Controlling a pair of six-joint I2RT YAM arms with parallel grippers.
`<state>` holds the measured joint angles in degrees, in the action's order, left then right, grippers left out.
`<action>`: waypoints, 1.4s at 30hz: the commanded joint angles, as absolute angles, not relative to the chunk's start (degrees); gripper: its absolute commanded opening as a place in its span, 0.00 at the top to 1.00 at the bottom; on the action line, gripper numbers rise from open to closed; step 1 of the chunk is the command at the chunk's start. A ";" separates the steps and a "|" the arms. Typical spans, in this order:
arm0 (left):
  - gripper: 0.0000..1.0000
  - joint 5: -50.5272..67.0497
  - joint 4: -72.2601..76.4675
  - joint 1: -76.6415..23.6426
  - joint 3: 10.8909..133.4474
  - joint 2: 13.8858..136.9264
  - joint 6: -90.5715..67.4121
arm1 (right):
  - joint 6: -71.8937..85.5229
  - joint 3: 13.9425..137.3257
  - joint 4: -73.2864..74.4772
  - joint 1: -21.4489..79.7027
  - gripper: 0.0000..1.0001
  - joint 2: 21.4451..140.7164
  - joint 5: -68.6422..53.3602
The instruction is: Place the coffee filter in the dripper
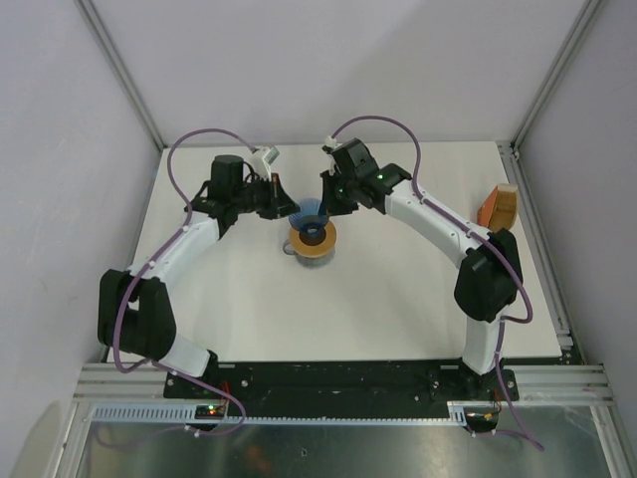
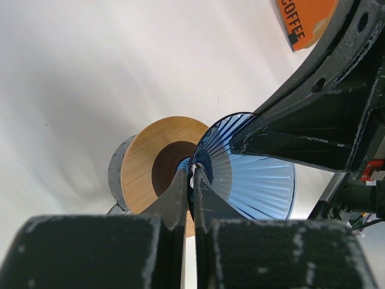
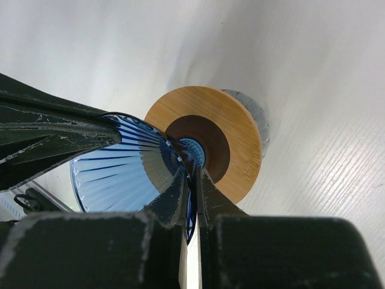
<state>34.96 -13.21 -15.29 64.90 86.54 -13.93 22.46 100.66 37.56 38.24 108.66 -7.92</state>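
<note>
White laminate covered the table (image 1: 398,299), with faint grain showing in the wrist views. Pale panels closed it in on three sides, and aluminium posts (image 1: 120,70) rose at the far corners. A dark rail and a slotted metal base ran along the near edge.

Both arms reached in from that edge with elbows bowed outward, and they met over the table's middle, toward 12 o'clock. The left gripper (image 1: 282,205) came at the dripper (image 1: 311,212) from 9 o'clock and the right gripper (image 1: 334,199) from about 2 o'clock. In the left wrist view its fingers (image 2: 178,192) were pinched almost together on the blue ribbed wall. The right gripper's fingers (image 3: 177,192) were clamped the same way on the opposite side. Each wrist camera also caught the other gripper biting the far rim.

The dripper was held between the two grips, its narrow end pointing at the dark centre hole of the amber disc (image 1: 315,242). Whether it touched the disc could not be told. From above, its mouth sat just to the 12 o'clock side of the disc. The disc rested on the glass jug (image 2: 115,174).

Counted: two arms, two grippers, one dripper, one disc, one jug. One orange pack (image 1: 498,207) lettered COFFEE stood at the table's 3 o'clock edge, well apart from the rest.
</note>
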 commanded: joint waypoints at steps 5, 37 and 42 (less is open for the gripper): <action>1.00 32.19 -25.39 -15.60 58.64 93.11 -7.86 | 20.43 96.08 40.81 37.73 1.00 113.33 -5.28; 1.00 32.90 -25.37 -15.47 60.15 96.16 -7.80 | 20.75 90.17 38.73 35.27 1.00 114.58 -7.84; 1.00 33.37 -25.38 -15.12 61.22 94.94 -7.33 | 20.73 92.24 39.56 35.70 1.00 113.67 -7.81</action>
<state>36.05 -9.54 -14.85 65.69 90.32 -13.43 23.33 94.76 28.77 35.53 108.90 -12.27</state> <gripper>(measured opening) 0.033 0.045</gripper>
